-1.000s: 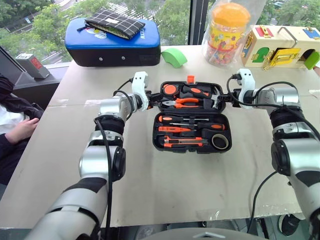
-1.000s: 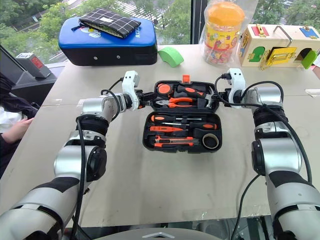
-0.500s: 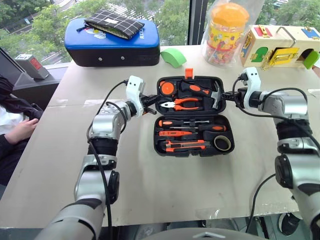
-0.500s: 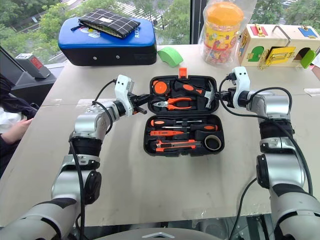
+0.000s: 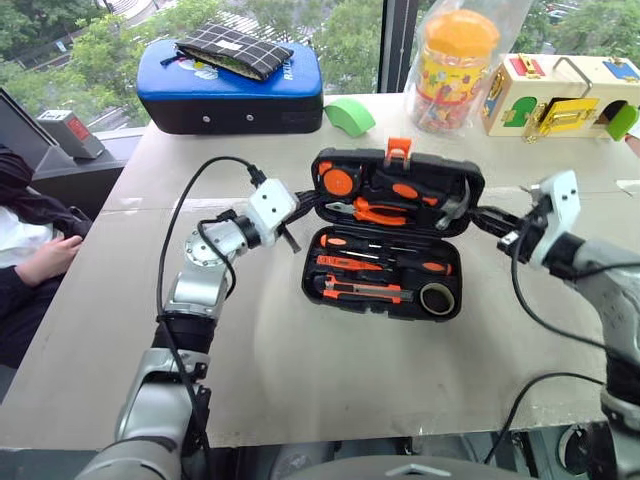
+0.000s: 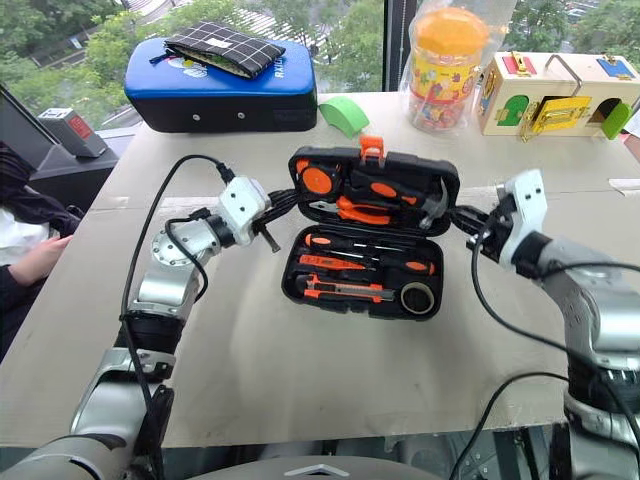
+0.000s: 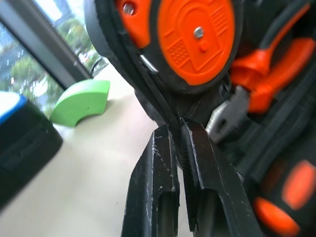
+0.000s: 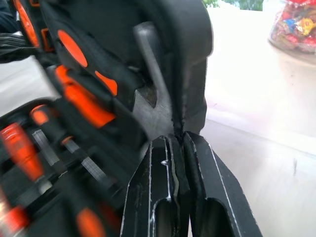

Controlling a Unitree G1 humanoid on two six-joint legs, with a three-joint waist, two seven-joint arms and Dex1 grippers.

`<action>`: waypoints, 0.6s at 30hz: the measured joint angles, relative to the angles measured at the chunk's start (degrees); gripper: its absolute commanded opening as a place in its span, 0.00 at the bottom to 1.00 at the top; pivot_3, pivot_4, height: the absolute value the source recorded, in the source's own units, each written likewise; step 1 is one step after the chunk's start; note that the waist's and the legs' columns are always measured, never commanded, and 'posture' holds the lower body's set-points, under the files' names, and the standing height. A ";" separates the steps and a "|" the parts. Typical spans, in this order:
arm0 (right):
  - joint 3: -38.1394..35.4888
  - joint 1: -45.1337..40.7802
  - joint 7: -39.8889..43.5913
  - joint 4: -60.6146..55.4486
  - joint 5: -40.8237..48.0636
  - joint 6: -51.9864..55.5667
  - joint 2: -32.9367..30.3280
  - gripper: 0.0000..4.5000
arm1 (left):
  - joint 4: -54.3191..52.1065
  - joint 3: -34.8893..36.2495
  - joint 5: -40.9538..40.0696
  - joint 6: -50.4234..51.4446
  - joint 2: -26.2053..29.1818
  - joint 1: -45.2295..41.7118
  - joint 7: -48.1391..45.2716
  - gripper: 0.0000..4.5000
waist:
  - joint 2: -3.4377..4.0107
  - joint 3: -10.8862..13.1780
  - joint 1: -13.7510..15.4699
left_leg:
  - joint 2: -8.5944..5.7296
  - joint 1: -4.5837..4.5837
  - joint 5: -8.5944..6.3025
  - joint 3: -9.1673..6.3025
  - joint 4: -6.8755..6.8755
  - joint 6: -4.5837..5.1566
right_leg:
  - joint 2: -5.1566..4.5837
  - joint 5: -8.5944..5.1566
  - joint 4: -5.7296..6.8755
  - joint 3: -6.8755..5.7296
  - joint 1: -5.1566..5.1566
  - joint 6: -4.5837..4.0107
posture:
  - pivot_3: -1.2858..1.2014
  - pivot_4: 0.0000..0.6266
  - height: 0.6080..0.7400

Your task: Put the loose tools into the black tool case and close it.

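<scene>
Lid of black moulded plastic tool case has tilted up from flat | left gripper and right gripper pinch its side edges, apparently | orange-and-black screwdrivers, knife, tape roll stowed | closing, latching remain

The tabletop in front of the black tool case is bare, giving open approach from the near side. Behind the raised lid, a green wedge, a blue-topped case and a candy jar crowd the far edge. Each lid end is taken by the left gripper and right gripper.
</scene>
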 measured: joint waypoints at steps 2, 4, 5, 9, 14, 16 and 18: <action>-1.20 4.70 -0.67 -5.47 2.12 1.30 -0.63 0.01 | -1.47 -0.68 -0.03 -2.16 2.83 1.32 -2.77 0.00 | 0.00 0.00 0.05 | 0.02 0.04 0.00 0.04 0.00 0.00 | 0.02 0.00 0.00 0.02 0.03 0.00 | 0.52 0.24 1.00; -1.32 5.92 -0.64 -6.69 2.96 1.55 -0.88 0.01 | -1.69 -0.71 -0.02 -2.97 3.84 1.80 -3.91 0.00 | 0.01 0.00 0.12 | 0.04 0.13 -0.01 0.05 -0.02 0.02 | 0.04 0.00 -0.02 0.01 0.11 0.00 | 0.52 0.24 1.00; -1.97 7.74 -0.68 -8.39 3.49 1.64 -1.17 0.00 | -1.91 -0.72 -0.23 -3.54 4.59 1.78 -4.87 0.07 | 0.01 0.00 0.27 | 0.04 0.13 -0.01 0.09 -0.01 0.02 | 0.04 0.00 -0.05 0.03 0.13 0.00 | 0.52 0.24 1.00; -2.25 17.98 1.89 -17.23 5.75 2.18 -7.99 0.31 | -10.47 -0.91 -10.50 14.44 15.47 6.71 -19.22 0.42 | 0.08 -0.05 -0.20 | 0.18 0.25 -0.16 0.12 -0.11 0.27 | 0.21 -0.02 -0.04 0.01 0.18 -0.01 | 0.52 0.24 1.00; -8.67 36.44 9.61 -25.03 7.02 1.54 -17.42 0.60 | -12.86 -0.61 -22.93 44.06 33.06 8.71 -36.61 0.81 | 0.05 0.04 -0.24 | 0.23 0.29 -0.31 0.04 0.06 0.53 | 0.37 -0.06 -0.21 -0.15 0.48 0.02 | 0.52 0.24 1.00; -8.89 41.18 12.13 -27.49 9.41 2.59 -18.39 0.49 | -13.66 2.28 -27.88 52.17 37.28 7.53 -40.80 0.73 | -0.06 0.05 -0.17 | 0.34 0.64 -0.37 -0.06 0.17 0.59 | 0.46 -0.07 -0.32 -0.25 0.99 0.02 | 0.52 0.24 1.00; -6.94 39.27 11.24 -30.33 12.88 2.82 -18.06 0.26 | -20.41 3.17 -33.92 57.90 37.03 6.88 -42.71 0.58 | 0.21 0.34 -0.03 | 0.30 1.38 -0.48 0.15 0.17 0.74 | 0.23 -0.22 -0.52 -0.11 1.80 0.22 | 0.52 0.24 1.00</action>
